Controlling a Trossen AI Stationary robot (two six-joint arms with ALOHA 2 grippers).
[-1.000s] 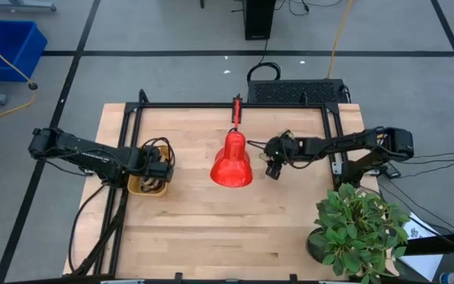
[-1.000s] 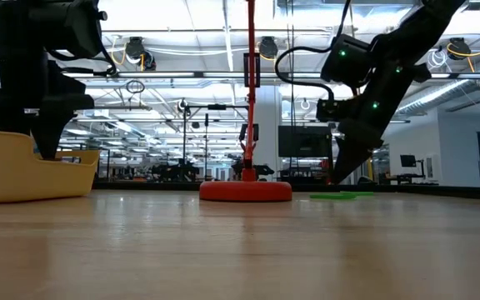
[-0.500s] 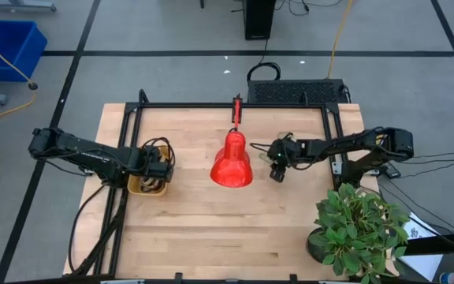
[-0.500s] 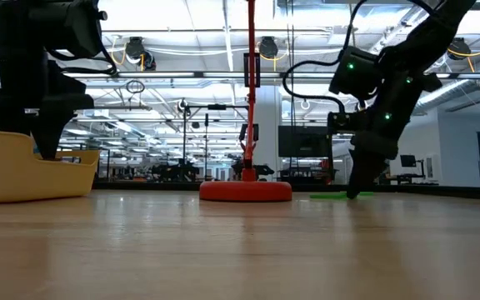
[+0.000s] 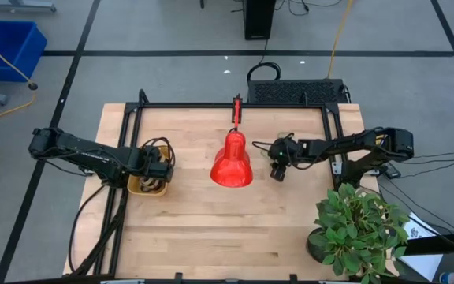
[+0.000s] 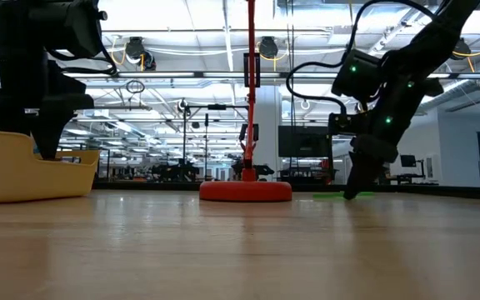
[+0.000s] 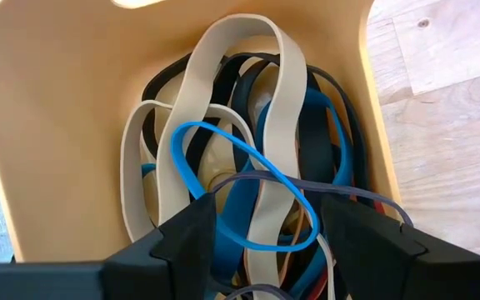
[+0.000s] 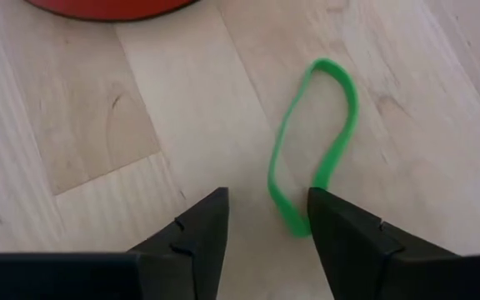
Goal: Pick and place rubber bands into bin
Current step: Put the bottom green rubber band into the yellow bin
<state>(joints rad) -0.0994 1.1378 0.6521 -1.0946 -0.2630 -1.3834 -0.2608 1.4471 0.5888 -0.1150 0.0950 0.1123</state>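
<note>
Right gripper [image 8: 261,229] open narrow, low over wood table [image 5: 211,229]; thin green rubber band [image 8: 313,158] at 1 o'clock. Left gripper [image 7: 265,229] open, empty, over glossy yellow bin [image 7: 48,125] of tangled bands [image 7: 248,167].

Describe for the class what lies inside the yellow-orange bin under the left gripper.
The bin holds tangled rubber bands: tan, blue, black and a dark thin one. The open left gripper hangs above them, its fingers covering the nearest part; the bottom is mostly hidden.

A light wooden table [image 5: 211,229] carries a red lamp [image 5: 232,162] near its centre, a yellow-orange bin [image 5: 144,185] toward its left edge, a potted green plant [image 5: 357,229] at one corner, and a single green rubber band [image 8: 313,146] lying flat beside the lamp's base.
</note>
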